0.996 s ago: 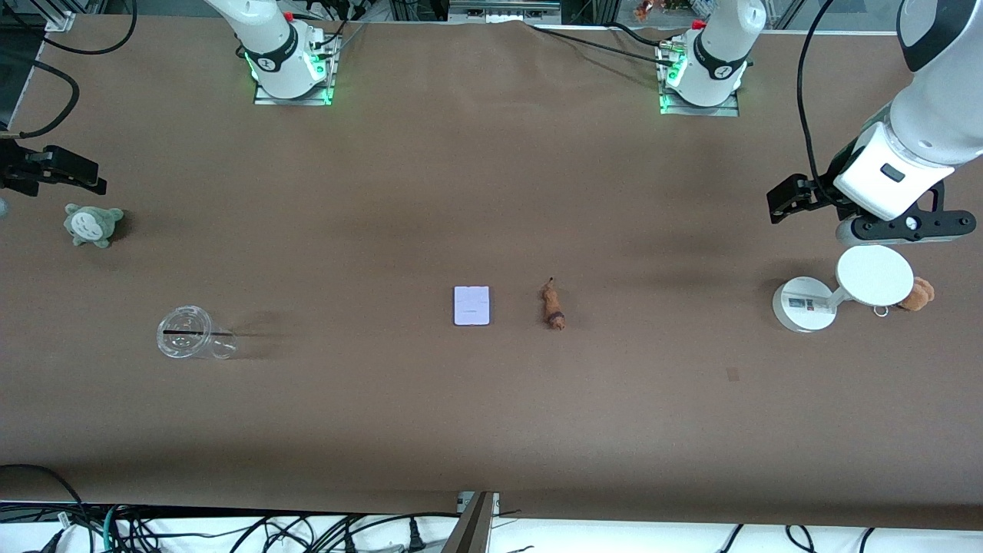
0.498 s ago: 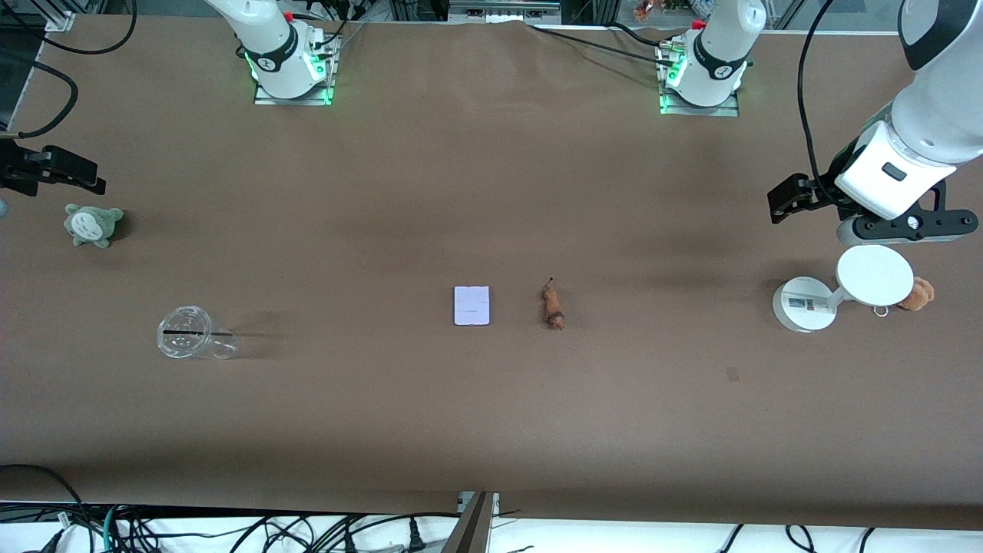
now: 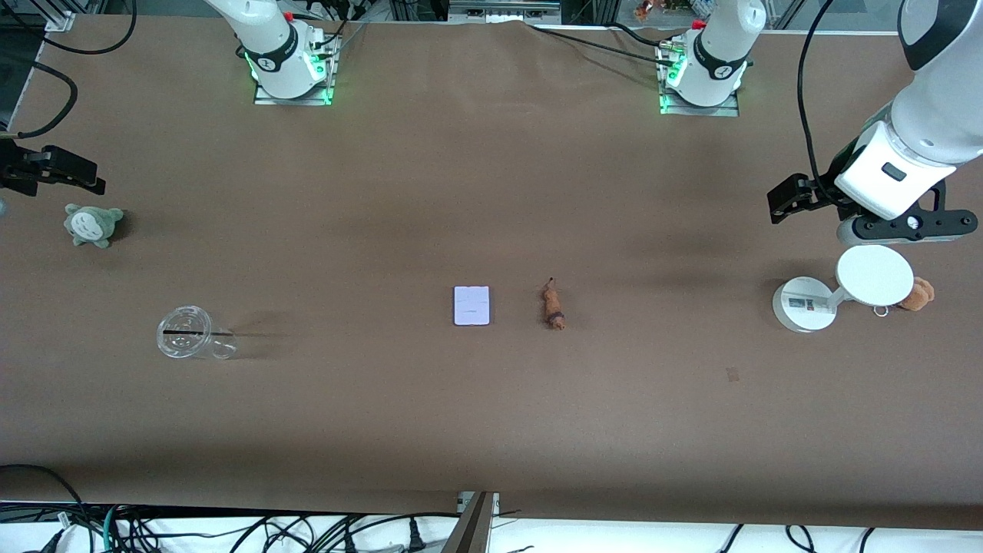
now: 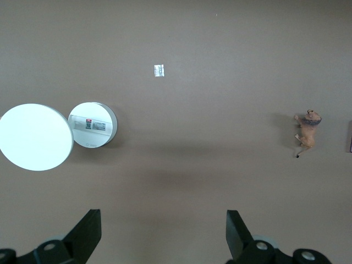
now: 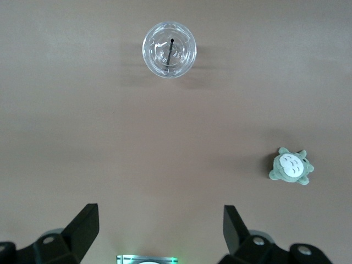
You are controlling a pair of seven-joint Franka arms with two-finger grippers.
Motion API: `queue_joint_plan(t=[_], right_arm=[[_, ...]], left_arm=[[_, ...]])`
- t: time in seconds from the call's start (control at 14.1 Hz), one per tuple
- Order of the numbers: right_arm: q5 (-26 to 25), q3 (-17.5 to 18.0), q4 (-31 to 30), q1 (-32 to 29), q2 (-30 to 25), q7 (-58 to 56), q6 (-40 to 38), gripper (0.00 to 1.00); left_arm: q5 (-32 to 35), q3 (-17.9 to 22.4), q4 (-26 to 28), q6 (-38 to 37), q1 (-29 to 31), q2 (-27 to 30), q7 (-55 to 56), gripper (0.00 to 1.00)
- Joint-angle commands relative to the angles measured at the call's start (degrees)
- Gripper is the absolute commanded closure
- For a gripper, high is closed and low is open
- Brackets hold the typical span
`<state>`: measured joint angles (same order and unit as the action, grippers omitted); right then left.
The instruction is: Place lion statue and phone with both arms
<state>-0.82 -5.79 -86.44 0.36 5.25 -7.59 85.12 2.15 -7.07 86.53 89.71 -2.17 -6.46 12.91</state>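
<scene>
Near mid-frame of the front view, the phone (image 3: pixel 471 306) lies flat on the brown counter (image 3: pixel 491 415), with the lion (image 3: pixel 552 305) just beside it toward the left arm's end, apart from it, lying on its side, tail tip pointing toward the top of the frame. Left wrist view shows the lion (image 4: pixel 307 132) near the frame's right edge, a sliver of the phone (image 4: pixel 350 136) at that edge. Left gripper (image 3: pixel 891 230) hangs at the right edge of the front view, over the counter just above the white stand (image 3: pixel 805 304); fingers (image 4: pixel 87 234) spread wide, nothing between them. Stand has a round base and a tilted white disc (image 3: pixel 874 275); an orange-brown plush (image 3: pixel 917 294) sits touching or just beside the disc's edge, partly hidden by it. Small grey patch (image 3: pixel 733 374) on the counter, lower right of centre. Right gripper (image 5: pixel 159 234) is mostly cut off by the left edge of the front view, over the counter close to the green plush (image 3: pixel 92 223); fingers (image 5: pixel 83 229) wide, holding nothing. Clear lidded cup (image 3: pixel 187 332) with a dark straw stands in the lower left area, nearer the camera than the green plush. Both arms wait well apart from the phone and lion.
</scene>
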Motion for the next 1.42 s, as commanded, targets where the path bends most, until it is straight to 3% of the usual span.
queue_joint_plan(t=[0.0,0.5,1.35], right_arm=[[-0.06,0.17,0.48,-0.45,0.11,-0.85,0.04,0.0],[0.11,0.08,0.48,-0.45,0.11,-0.85,0.04,0.0],[0.03,-0.01,0.48,-0.45,0.11,-0.85,0.04,0.0]], left_arm=[[-0.48,0.13,-1.63,-0.41,-0.64,-0.75,-0.6,0.0],[-0.74,0.13,-1.72,-0.41,-0.91,-0.84,-0.34,0.0],[-0.74,0.31,-1.63,-1.03,0.58,-9.45,-0.96,0.0]])
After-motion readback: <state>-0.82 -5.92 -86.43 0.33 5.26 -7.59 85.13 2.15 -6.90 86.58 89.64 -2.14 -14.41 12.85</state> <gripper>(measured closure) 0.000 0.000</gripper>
